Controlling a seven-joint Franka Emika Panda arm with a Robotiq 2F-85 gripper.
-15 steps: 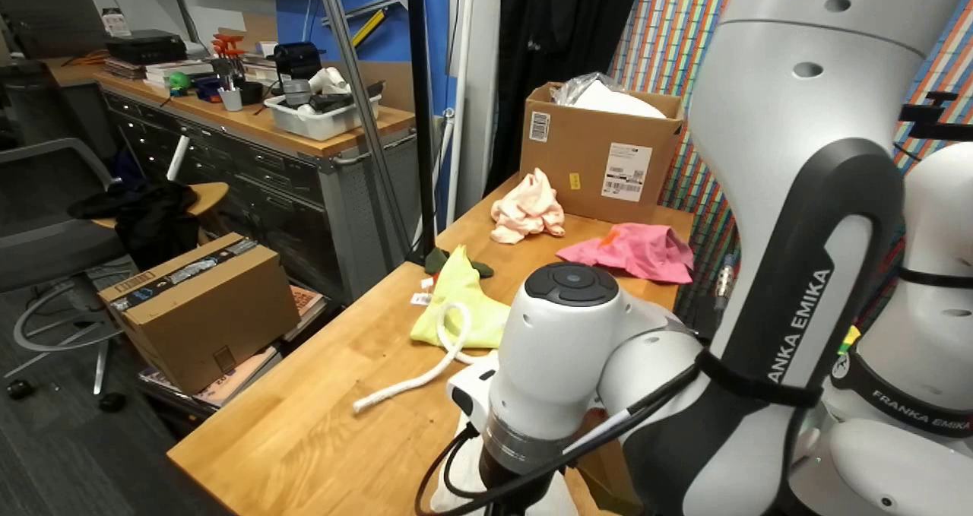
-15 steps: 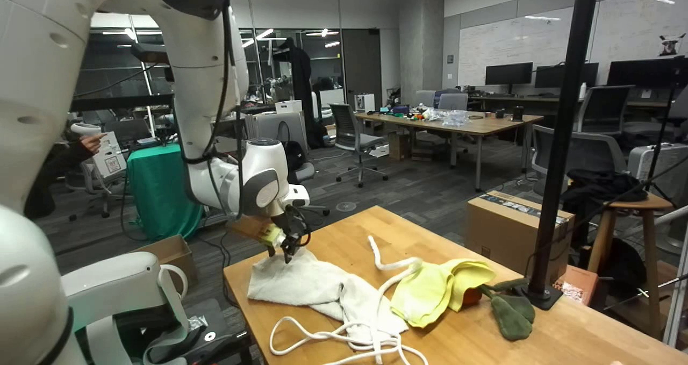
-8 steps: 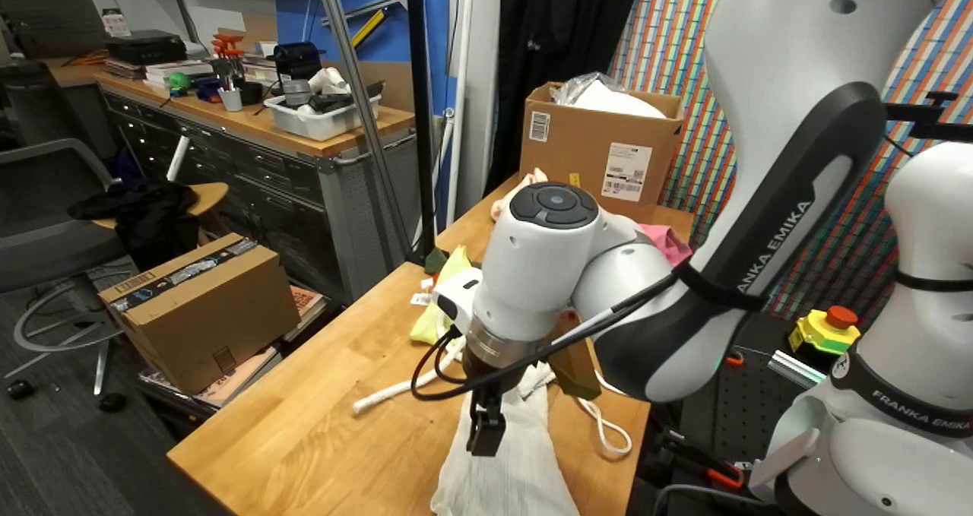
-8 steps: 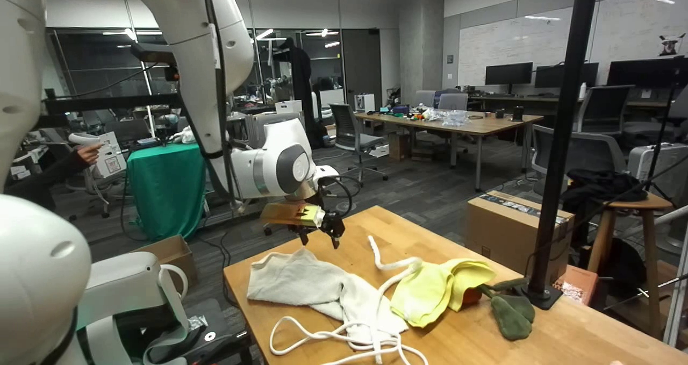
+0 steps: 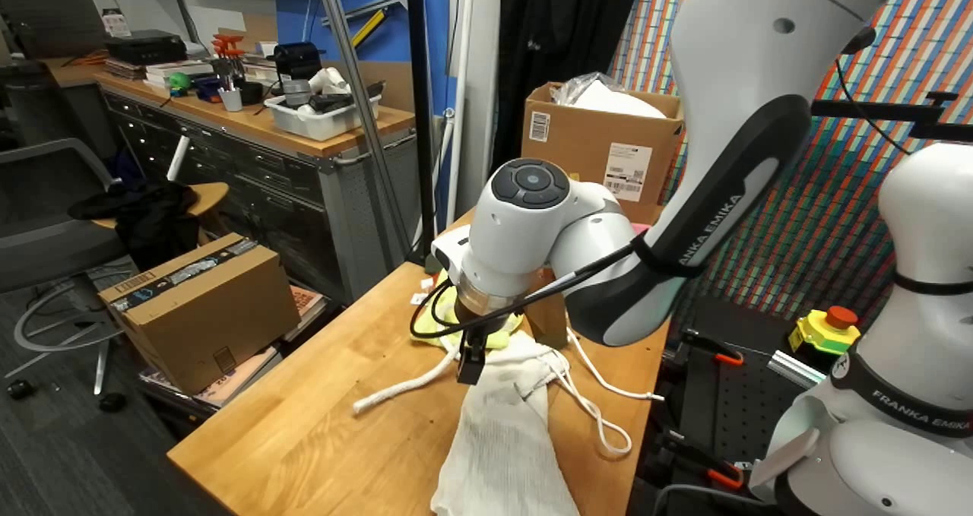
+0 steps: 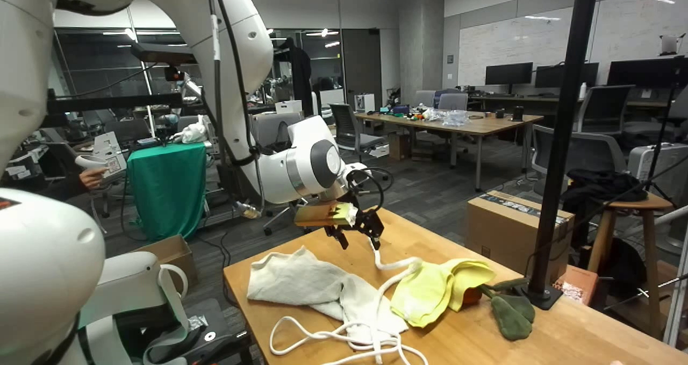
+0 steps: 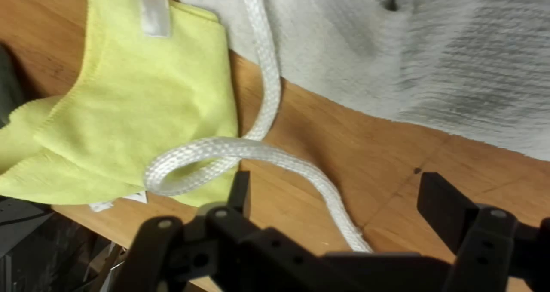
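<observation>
My gripper [image 7: 335, 183] stands open with nothing held between its fingers. It hangs above the wooden table, past the towel's edge, in both exterior views [image 5: 471, 371] [image 6: 360, 244]. A thick white rope [image 7: 323, 181] runs below, seen through the gap between the fingers in the wrist view; one end is hidden behind the gripper body. The rope [image 6: 378, 258] loops over a yellow cloth [image 7: 150, 90] lying beside the left finger in that view. A whitish knit towel [image 7: 343, 47] lies spread on the table [image 6: 301, 281], with more rope coiled across its far part.
Dark green fabric leaves [image 6: 510, 316] lie by a black upright pole [image 6: 564, 139] at the table's edge. A large cardboard box [image 5: 562, 151] stands on the table's far end. Another box [image 6: 516, 225] stands off the table, beside it. A red stop button [image 5: 840, 318] sits near the robot's base.
My gripper has opened wider, lifted away from the towel's near end and travelled over the table toward the rope's free end and the yellow cloth. The towel stays lying on the table.
</observation>
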